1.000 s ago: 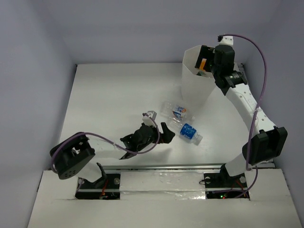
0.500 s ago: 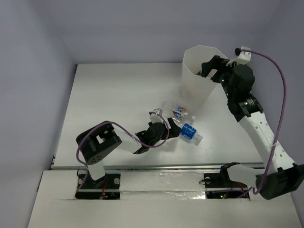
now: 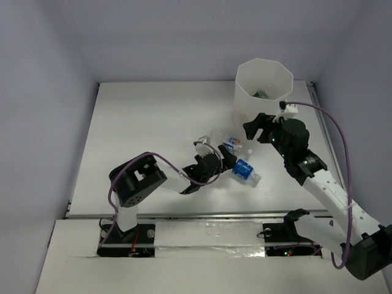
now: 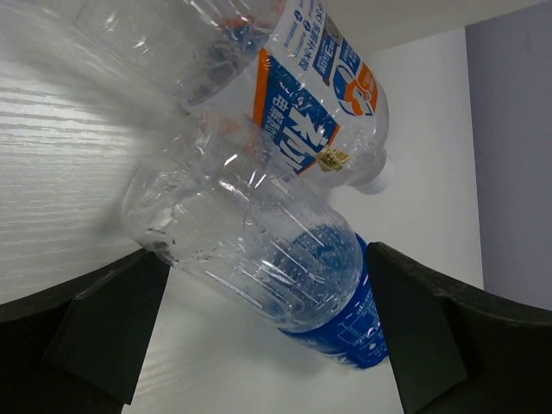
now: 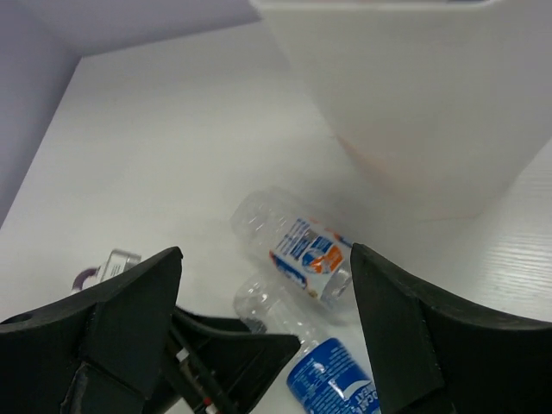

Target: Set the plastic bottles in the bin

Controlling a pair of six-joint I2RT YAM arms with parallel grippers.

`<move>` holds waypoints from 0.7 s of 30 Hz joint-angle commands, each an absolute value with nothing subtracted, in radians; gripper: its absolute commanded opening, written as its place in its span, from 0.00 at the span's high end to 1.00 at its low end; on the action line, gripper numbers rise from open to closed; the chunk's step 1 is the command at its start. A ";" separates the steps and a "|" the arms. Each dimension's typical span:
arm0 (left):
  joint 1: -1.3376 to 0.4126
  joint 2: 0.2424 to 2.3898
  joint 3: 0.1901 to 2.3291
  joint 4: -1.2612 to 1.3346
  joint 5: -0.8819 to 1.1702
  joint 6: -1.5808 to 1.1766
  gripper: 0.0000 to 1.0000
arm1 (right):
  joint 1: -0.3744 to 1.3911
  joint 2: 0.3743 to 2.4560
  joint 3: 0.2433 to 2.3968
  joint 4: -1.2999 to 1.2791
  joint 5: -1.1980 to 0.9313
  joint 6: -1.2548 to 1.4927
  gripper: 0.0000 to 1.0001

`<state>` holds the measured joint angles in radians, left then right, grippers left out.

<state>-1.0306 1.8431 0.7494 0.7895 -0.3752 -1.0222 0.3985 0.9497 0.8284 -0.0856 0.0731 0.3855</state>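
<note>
Two clear plastic bottles lie side by side on the white table in front of the bin (image 3: 264, 92). One has a blue label (image 3: 244, 170). The other has a blue, white and orange label (image 3: 229, 142). My left gripper (image 3: 222, 162) is open, low on the table, with its jaws on either side of the clear base end of the blue-label bottle (image 4: 276, 259); the other bottle (image 4: 302, 95) lies just beyond. My right gripper (image 3: 262, 127) is open and empty, hovering above both bottles (image 5: 297, 250) beside the bin wall (image 5: 414, 103).
A small dark and green item (image 3: 260, 94) lies inside the bin. The table's back edge (image 3: 321, 122) runs close behind the bin. The left arm's fingers (image 5: 233, 354) show in the right wrist view next to the blue-label bottle (image 5: 332, 384).
My right arm has come away from over the bin and dropped towards the bottles, gripper open. My left gripper has moved right until it straddles the blue-label bottle's base.
</note>
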 commanded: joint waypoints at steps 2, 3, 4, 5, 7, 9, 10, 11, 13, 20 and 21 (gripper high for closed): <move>-1.032 1.855 0.811 0.715 -0.469 -1.058 0.01 | 0.448 0.939 0.781 -0.009 0.041 0.408 0.15; -1.032 1.865 0.824 0.706 -0.475 -1.052 0.01 | 0.463 0.940 0.773 0.020 0.034 0.410 0.15; -1.032 1.873 0.836 0.662 -0.488 -1.051 0.01 | 0.475 0.945 0.766 0.024 0.031 0.414 0.14; -1.032 1.882 0.865 0.638 -0.491 -1.048 0.01 | 0.476 0.948 0.759 0.029 0.026 0.416 0.14; -1.032 1.899 0.879 0.595 -0.506 -1.040 0.01 | 0.486 0.948 0.749 0.028 0.017 0.416 0.13; -1.032 1.910 0.885 0.571 -0.512 -1.034 0.01 | 0.486 0.934 0.736 0.026 0.009 0.417 0.13; -1.032 1.913 0.887 0.552 -0.517 -1.022 0.01 | 0.497 0.928 0.735 0.025 0.009 0.417 0.13; -1.032 1.914 0.891 0.539 -0.522 -1.016 0.01 | 0.497 0.924 0.733 0.020 0.009 0.417 0.13; -1.032 1.917 0.888 0.514 -0.525 -0.996 0.03 | 0.497 0.905 0.733 0.015 0.009 0.414 0.13; -1.032 1.855 0.813 0.485 -0.535 -0.943 0.19 | 0.497 0.900 0.739 0.005 -0.020 0.406 0.12; -1.032 1.844 0.801 0.479 -0.552 -0.936 0.22 | 0.497 0.900 0.738 0.005 -0.024 0.408 0.12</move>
<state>-1.0325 1.8828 0.8597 0.6170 -0.5091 -0.9977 0.4870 0.9085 0.7353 -0.0372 0.0082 0.4118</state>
